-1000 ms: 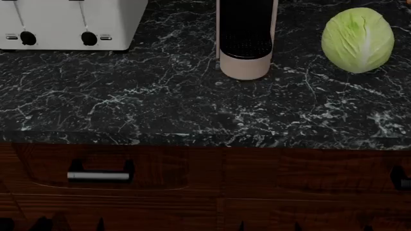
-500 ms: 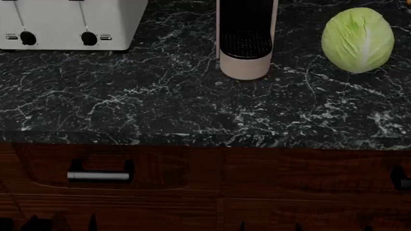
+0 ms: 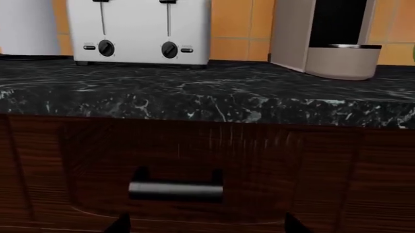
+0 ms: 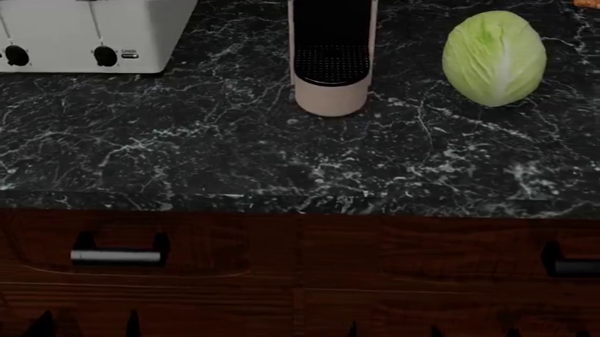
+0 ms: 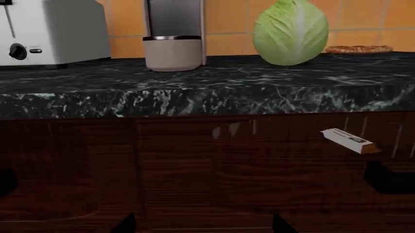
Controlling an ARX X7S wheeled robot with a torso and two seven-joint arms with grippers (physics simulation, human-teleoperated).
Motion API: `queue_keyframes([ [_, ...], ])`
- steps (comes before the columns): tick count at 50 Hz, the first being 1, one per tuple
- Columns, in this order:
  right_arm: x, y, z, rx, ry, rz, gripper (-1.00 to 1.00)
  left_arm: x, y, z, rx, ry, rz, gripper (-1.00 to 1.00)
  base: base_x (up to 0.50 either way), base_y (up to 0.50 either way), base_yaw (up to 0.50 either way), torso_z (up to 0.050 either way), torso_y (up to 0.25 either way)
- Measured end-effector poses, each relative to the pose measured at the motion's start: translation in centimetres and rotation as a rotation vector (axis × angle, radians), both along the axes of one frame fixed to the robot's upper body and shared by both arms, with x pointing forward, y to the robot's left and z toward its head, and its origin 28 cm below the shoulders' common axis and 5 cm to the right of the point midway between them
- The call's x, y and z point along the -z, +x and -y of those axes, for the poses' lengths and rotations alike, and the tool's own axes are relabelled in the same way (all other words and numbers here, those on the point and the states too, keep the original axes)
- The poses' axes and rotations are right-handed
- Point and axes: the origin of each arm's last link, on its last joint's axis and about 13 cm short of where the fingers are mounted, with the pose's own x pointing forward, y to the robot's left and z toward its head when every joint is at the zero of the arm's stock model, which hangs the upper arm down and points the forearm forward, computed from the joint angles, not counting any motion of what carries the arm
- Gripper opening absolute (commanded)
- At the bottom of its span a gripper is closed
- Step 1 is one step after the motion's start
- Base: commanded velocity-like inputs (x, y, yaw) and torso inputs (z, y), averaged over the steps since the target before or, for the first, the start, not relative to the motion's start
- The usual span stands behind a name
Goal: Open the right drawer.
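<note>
The right drawer (image 4: 450, 253) sits below the worktop (image 4: 281, 161), beneath the cabbage (image 4: 494, 56); only the end of its handle (image 4: 572, 265) shows at the head view's edge. You cannot tell the jaws' state: only dark tips show. Risk: the short handle (image 4: 117, 256) under the toaster (image 4: 84, 35) is nearer, so you may pull the wrong drawer

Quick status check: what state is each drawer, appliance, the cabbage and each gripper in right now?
Right drawer: shut, flush with the cabinet face, handle at the view's edge untouched.
Left drawer: shut, bar handle free.
Toaster: upright on the counter, levers up.
Coffee machine: upright, nothing under the spout.
Cabbage: whole, resting on the counter.
Grippers: only dark tips show; open or shut unclear.
</note>
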Motion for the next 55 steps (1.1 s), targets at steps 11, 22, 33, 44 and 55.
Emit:
queue_keyframes([
  [11, 0.01, 0.01, 0.02, -0.002, 0.000, 0.000, 1.00, 0.00, 0.02, 0.01, -0.002, 0.001, 0.003, 1.00, -0.01, -0.23, 0.00, 0.000, 0.000],
  [22, 0.04, 0.00, 0.03, -0.002, 0.001, -0.001, 1.00, -0.01, 0.01, 0.00, -0.004, 0.001, 0.005, 1.00, -0.10, -0.22, 0.00, 0.000, 0.000],
  [33, 0.05, -0.01, 0.05, -0.002, 0.002, -0.001, 1.00, 0.01, 0.00, 0.00, -0.002, 0.001, 0.006, 1.00, -0.07, -0.24, 0.00, 0.000, 0.000],
  [44, 0.06, -0.04, 0.05, -0.002, 0.002, -0.001, 1.00, -0.01, -0.05, -0.01, -0.001, 0.000, 0.008, 1.00, 0.00, -0.31, 0.00, 0.000, 0.000],
  [55, 0.02, -0.03, 0.05, -0.003, 0.002, -0.001, 1.00, 0.02, -0.03, 0.00, 0.002, -0.001, 0.008, 1.00, 0.00, -0.31, 0.00, 0.000, 0.000],
])
